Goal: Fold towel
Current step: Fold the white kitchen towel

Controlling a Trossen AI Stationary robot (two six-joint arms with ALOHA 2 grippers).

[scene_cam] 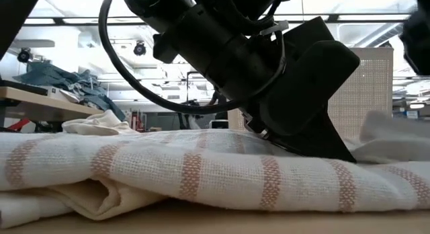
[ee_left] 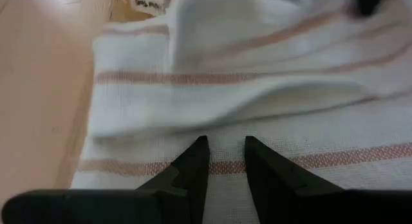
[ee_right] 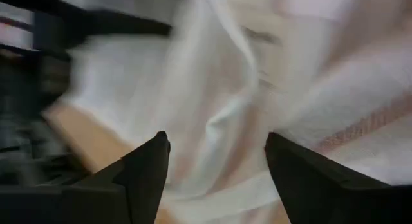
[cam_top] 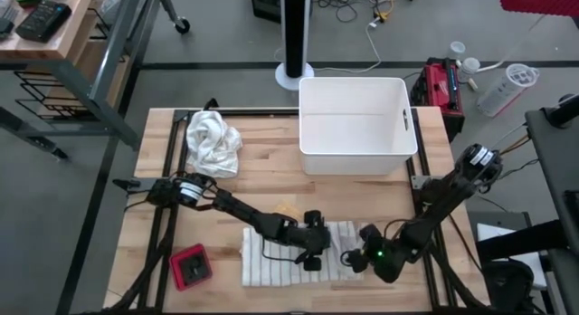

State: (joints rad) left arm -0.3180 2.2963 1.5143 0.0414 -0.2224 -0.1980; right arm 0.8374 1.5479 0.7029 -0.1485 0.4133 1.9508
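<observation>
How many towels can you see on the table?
2. The striped towel lies partly folded at the near edge under both grippers; a crumpled white towel sits left of the white bin. More might hide inside the bin.

Dark arms — black looping cable (scene_cam: 127, 72)

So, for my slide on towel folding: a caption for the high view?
Both grippers, left gripper and right gripper, meet over the striped towel at the table's front edge.

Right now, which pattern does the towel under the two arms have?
The towel is white with thin pale reddish-brown stripes; the low view shows this best.
</observation>
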